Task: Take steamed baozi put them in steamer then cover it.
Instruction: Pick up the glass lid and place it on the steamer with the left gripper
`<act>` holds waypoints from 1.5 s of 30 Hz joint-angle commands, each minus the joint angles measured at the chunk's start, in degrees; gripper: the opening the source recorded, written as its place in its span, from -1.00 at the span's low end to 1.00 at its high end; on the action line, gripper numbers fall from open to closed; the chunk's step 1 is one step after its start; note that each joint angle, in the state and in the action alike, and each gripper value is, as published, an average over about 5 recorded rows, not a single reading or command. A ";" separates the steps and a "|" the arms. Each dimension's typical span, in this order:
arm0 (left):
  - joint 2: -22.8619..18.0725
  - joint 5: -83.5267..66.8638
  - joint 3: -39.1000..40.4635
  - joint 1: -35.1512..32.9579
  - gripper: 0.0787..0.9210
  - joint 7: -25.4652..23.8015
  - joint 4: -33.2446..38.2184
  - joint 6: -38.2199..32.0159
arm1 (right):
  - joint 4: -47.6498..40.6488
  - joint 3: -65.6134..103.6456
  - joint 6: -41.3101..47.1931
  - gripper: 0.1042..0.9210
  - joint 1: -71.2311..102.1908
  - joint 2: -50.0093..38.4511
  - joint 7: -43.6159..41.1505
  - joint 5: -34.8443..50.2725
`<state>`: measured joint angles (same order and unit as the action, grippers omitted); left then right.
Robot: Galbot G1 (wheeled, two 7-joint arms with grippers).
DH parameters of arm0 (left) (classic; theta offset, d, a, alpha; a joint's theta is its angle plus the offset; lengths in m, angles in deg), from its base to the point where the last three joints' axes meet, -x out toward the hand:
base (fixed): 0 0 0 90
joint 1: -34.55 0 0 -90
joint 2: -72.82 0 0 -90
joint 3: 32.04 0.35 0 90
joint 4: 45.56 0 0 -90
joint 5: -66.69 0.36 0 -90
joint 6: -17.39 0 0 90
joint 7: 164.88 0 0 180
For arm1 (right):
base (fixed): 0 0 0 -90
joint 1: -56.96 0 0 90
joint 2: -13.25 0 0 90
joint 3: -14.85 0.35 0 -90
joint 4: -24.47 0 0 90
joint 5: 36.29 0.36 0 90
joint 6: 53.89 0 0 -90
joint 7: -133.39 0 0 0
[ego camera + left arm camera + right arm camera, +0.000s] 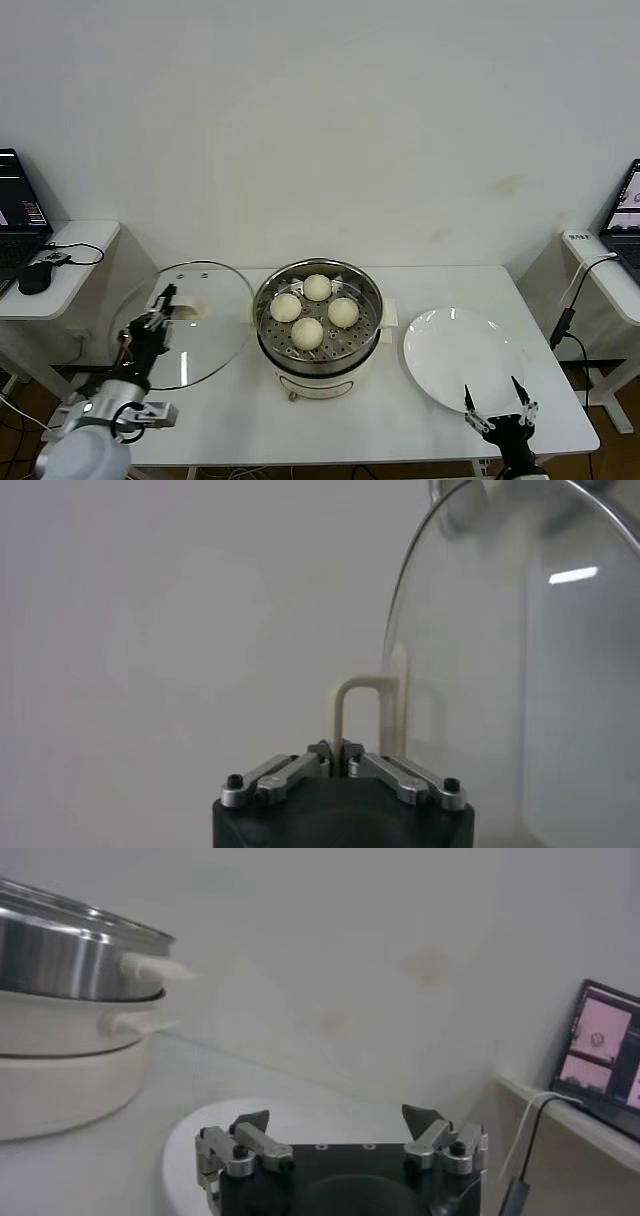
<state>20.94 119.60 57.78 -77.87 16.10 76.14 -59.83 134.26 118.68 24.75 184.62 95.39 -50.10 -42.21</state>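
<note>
Left jaws on cover [185, 322], baozi [317, 288] in steamer [318, 345]

- The room is evenly and softly lit; the white wall [330, 120] looks flat and hazy.
- The steamer [318, 310] throws only a faint shadow on the white table [240, 420].
- Small bright glints sit on the white plate [462, 360].
- A streak of overhead light reflects in the glass cover [540, 680] in the left wrist view.
- In the right wrist view the background wall is soft and out of focus.
</note>
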 commanded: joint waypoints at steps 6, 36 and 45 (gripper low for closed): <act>-0.93 4.32 25.15 19.52 -0.87 -9.12 1.22 15.27 | -2.44 -4.42 1.37 0.76 -2.05 6.09 6.37 -15.26; -24.70 27.31 35.88 31.13 -0.87 -18.98 -15.30 17.33 | -4.17 -5.63 2.54 0.76 -2.57 7.54 9.51 -19.81; -26.38 28.36 36.15 31.63 -0.87 -18.69 -18.10 17.11 | -4.68 -5.74 2.58 0.76 -2.72 7.08 9.37 -19.41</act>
<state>-2.19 145.74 92.71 -47.31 -1.98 61.47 -42.96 129.81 113.13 27.27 181.97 102.45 -40.90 -61.23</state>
